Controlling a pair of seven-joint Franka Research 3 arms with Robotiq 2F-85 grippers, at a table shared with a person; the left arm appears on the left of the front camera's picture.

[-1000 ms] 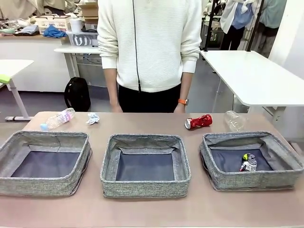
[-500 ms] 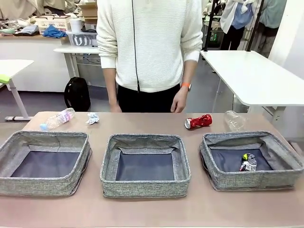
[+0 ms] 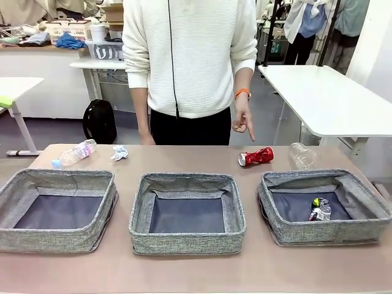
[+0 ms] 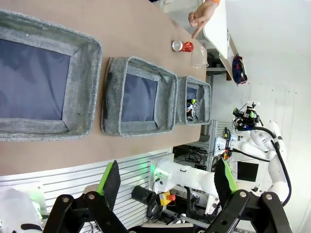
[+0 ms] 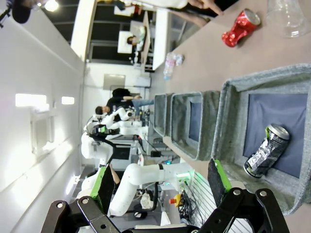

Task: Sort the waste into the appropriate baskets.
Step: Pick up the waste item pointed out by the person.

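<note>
Three grey woven baskets stand in a row: left (image 3: 55,240), middle (image 3: 187,242), right (image 3: 318,233). A silver-black can (image 3: 320,209) lies in the right basket. Behind the baskets lie a red can (image 3: 255,157), a clear bottle (image 3: 302,155), a clear cup (image 3: 75,153) and a white paper wad (image 3: 119,152). The person's hand (image 3: 244,122) points down at the red can. My left gripper (image 4: 167,179) hangs open off the table's near edge, facing the baskets (image 4: 138,128). My right gripper (image 5: 162,183) is open too, near the right basket (image 5: 228,116) and its can (image 5: 266,150).
The person stands at the far edge, mid-table. A white table (image 3: 331,98) stands behind at the right. A bare strip of tabletop (image 3: 196,269) runs in front of the baskets.
The person's hand has lifted from the table's far edge and now points a finger down at the red can. Baskets and waste have not moved.
</note>
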